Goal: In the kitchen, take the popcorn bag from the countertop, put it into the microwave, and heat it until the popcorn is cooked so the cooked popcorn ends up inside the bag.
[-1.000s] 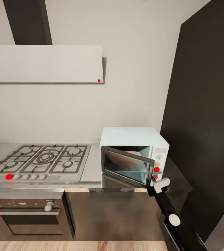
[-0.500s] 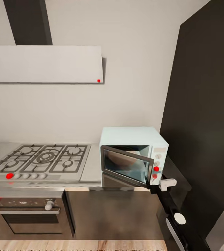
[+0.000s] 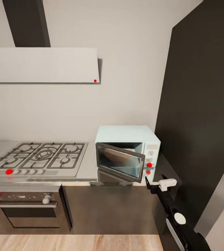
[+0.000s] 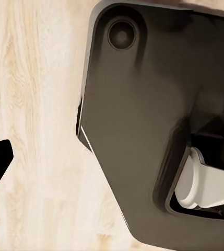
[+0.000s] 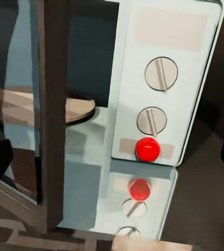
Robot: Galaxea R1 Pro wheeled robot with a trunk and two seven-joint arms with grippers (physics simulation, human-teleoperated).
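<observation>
The whole head view has shifted, so the camera moved. The microwave [image 3: 127, 151] stands door ajar at the surface's [image 3: 89, 170] right end; right hand [image 3: 153, 184] just beside it, its opening unclear. No popcorn bag visible.

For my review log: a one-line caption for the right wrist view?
Microwave door ajar, two knobs above a red button on its side panel.
</observation>
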